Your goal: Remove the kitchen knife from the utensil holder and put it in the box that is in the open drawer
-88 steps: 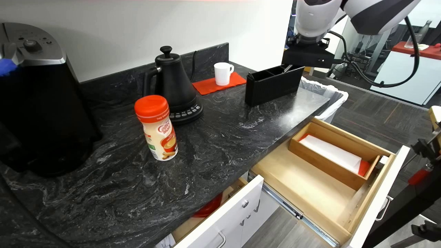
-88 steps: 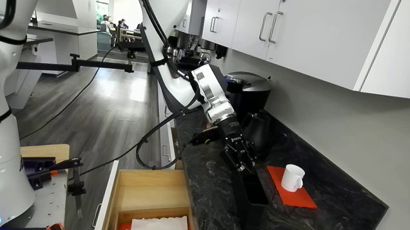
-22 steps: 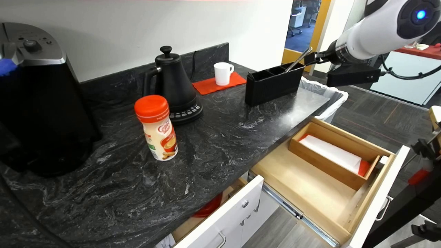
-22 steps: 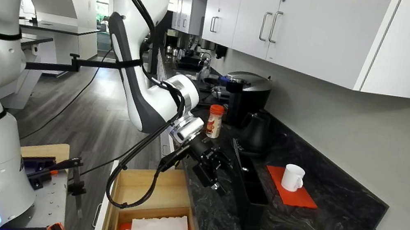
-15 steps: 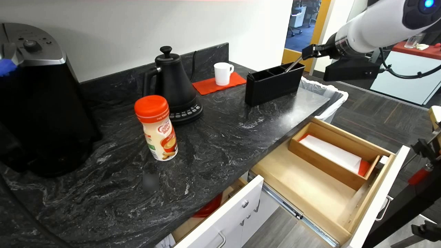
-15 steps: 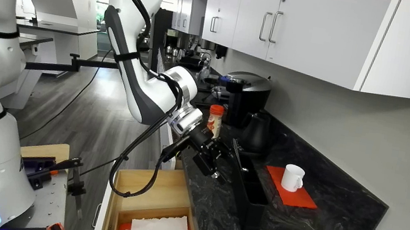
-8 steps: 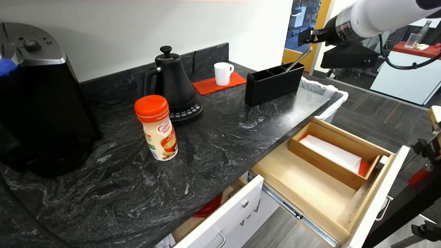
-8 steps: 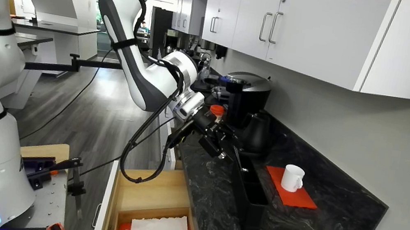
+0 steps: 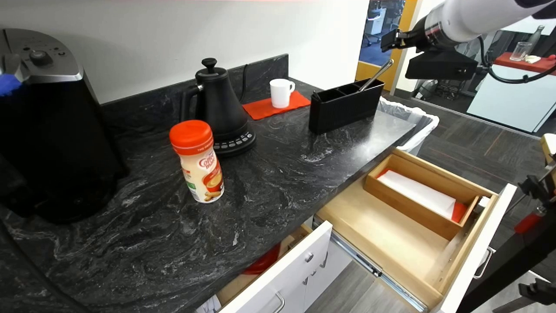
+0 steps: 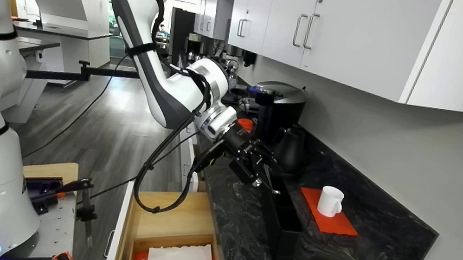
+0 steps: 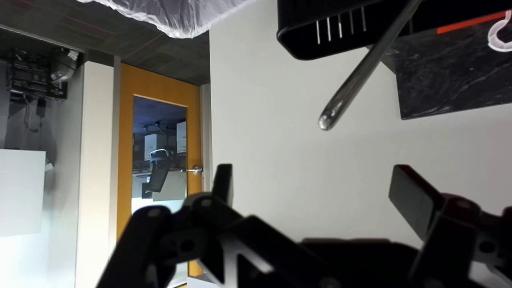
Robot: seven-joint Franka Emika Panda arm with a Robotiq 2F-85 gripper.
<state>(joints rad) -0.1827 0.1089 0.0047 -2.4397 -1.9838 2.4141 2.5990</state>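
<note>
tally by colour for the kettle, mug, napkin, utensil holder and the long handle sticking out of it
Black: 2 (kettle, utensil holder)
White: 1 (mug)
Red: 1 (napkin)
Silver: 1 (long handle)
Total: 5

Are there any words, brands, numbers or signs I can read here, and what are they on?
"Coffee mate": on the red-lidded bottle.
"THE", it seems: on the bottle's red band; the rest, and its green patch, too small.
Black kettle, base buttons: any marks too small.
Black machine, top controls: too small.
Robot's black wrist: pale marks, too blurred.
</note>
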